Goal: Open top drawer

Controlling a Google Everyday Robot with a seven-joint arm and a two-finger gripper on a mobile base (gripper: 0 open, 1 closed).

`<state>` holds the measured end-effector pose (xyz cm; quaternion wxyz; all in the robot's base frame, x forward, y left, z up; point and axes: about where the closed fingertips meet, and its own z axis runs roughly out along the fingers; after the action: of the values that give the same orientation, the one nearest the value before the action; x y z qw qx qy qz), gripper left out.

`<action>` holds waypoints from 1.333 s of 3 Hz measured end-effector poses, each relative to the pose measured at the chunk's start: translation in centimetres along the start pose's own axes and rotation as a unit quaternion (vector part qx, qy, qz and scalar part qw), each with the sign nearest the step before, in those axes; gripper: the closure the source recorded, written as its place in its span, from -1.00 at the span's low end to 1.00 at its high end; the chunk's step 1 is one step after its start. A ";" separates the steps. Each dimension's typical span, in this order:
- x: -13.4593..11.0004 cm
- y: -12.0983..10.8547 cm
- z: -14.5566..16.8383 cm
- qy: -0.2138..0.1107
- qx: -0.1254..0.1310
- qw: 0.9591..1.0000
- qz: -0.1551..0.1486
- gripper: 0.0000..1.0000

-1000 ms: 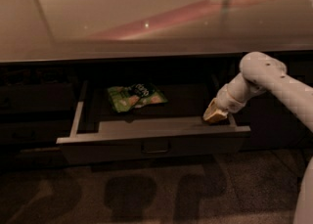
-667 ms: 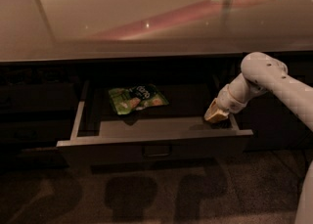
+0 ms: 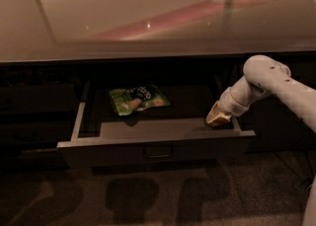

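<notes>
The top drawer [image 3: 158, 147] stands pulled out from under the counter, its dark grey front facing me with a small loop handle [image 3: 158, 152] at its centre. Its shallow tray holds a green snack bag [image 3: 138, 98] at the back left. My gripper [image 3: 217, 115] reaches in from the right on the white arm [image 3: 269, 79]. It sits at the drawer's right end, just behind the front panel and against the right side wall.
A glossy beige countertop [image 3: 148, 18] overhangs the drawer. Dark closed drawer fronts flank the open drawer on the left [image 3: 34, 116] and right [image 3: 281, 121]. The floor [image 3: 158, 195] below is dark carpet with shadows.
The drawer has slid a little further out toward me. The gripper moved with it at the right end.
</notes>
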<state>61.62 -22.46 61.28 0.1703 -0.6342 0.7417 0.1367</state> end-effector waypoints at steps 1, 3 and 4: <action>0.0 0.0 0.0 0.000 0.000 1.000 0.000 0.15; 0.0 0.0 0.0 0.000 0.000 1.000 0.000 -0.79; 0.0 0.0 0.0 0.000 0.000 1.000 0.000 -1.00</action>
<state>61.62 -22.45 61.27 0.1702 -0.6342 0.7417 0.1368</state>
